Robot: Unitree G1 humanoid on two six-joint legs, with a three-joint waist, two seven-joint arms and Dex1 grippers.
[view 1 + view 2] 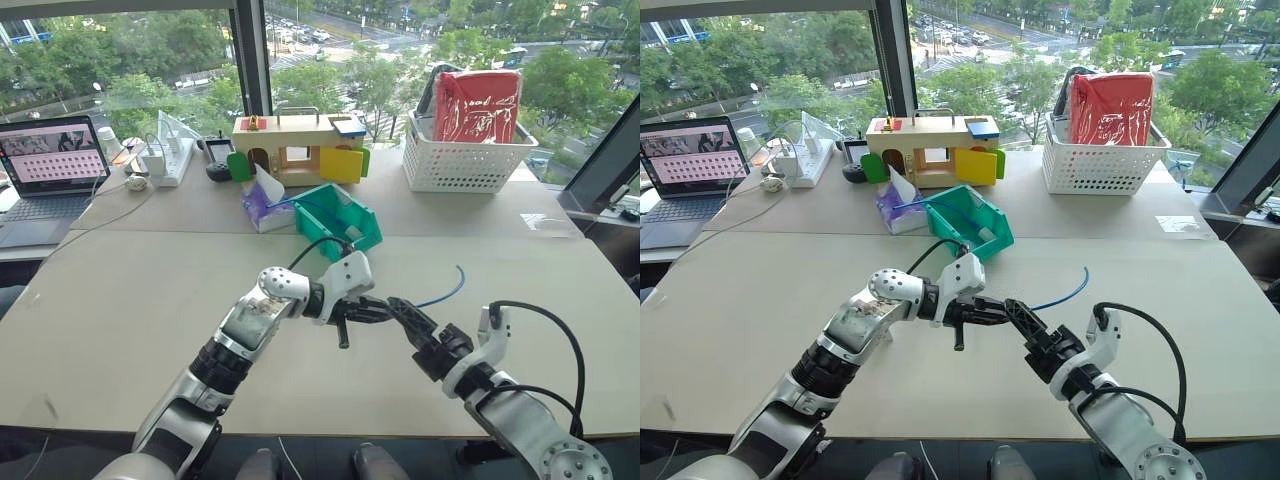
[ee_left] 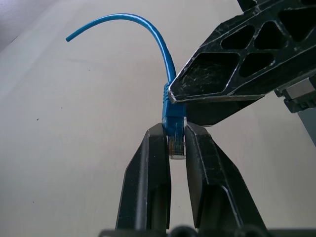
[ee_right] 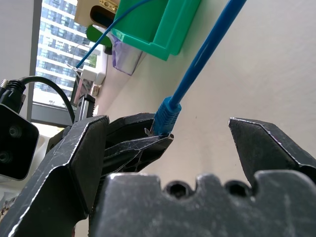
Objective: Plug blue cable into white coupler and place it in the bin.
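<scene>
The blue cable (image 2: 168, 106) has a plug at its near end, and that plug is pinched tight between the two black fingers of the left end effector (image 2: 176, 143). From there the cable curves up and away, and its loose end hangs just over the worktop (image 1: 150, 290), a little right of the middle of the left eye view. The plug's clear tip points back between the fingers.

The right end effector (image 3: 197, 148) sits right next to it, in the lower middle of the head views. Its fingers are spread wide, with nothing held. One of its fingers is just beside the blue plug, maybe touching it; I cannot tell for sure.

The bin (image 1: 340, 215) is the small green box above the middle of the frame, near a purple tissue pack (image 1: 262, 205). Another thin blue wire (image 1: 320, 208) comes out of it. I cannot spot the white coupler anywhere for sure. A small pale thing lies inside the bin, but it is too small to name.

I think the robot is at the step of passing the cable from one end effector to the other, or getting a better hold on the plug. Next, the open fingers should close on the cable just behind the plug. Then the left one can let go and the plug tip will be free to push into the coupler.
</scene>
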